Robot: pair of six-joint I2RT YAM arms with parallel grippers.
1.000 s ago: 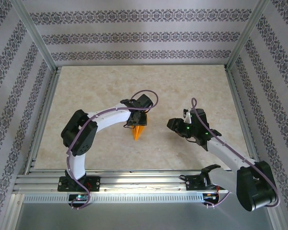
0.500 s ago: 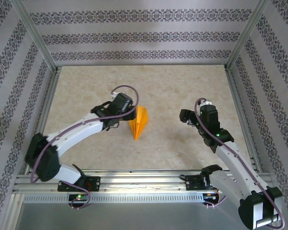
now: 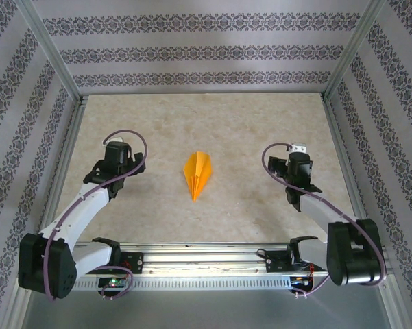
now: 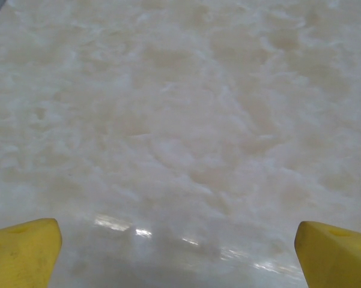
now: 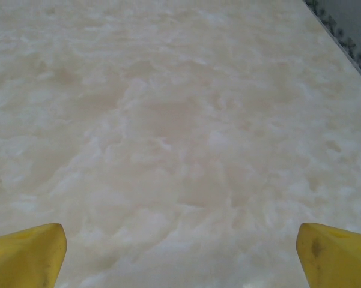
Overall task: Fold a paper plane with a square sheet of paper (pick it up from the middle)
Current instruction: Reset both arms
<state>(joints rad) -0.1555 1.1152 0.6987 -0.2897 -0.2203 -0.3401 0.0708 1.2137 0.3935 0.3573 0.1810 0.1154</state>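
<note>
Top view: the paper plane [image 3: 197, 175], a narrow pointed dart of bright orange folded paper with a centre crease, lies flat near the middle of the pale beige marble-patterned tabletop [image 3: 260, 123]. Its sharp tip points towards the near edge and its wide end towards the far wall. Nothing touches it.

The left gripper [image 3: 115, 156] sits well to the plane's left and the right gripper [image 3: 298, 163] well to its right, so the plane lies between them, apart from both.

One second earlier the left gripper is directly over the wide end of the plane and hides most of it, and the right gripper reaches in near the plane from the right. Half a second earlier the left gripper is just beside the plane's left edge. Now both arms are drawn back towards their own sides. The plane lies where it lay half a second ago, fully uncovered.

Left wrist view: the left gripper [image 4: 179, 257] is released. Its yellow fingertips [image 4: 24, 255] stand at the two lower corners with bare tabletop between them.

Right wrist view: the right gripper [image 5: 180, 257] is likewise spread wide and holds nothing. Its yellow fingertips [image 5: 27, 255] frame bare tabletop, with a strip of dark patterned wall [image 5: 348, 36] at the upper right.
</note>
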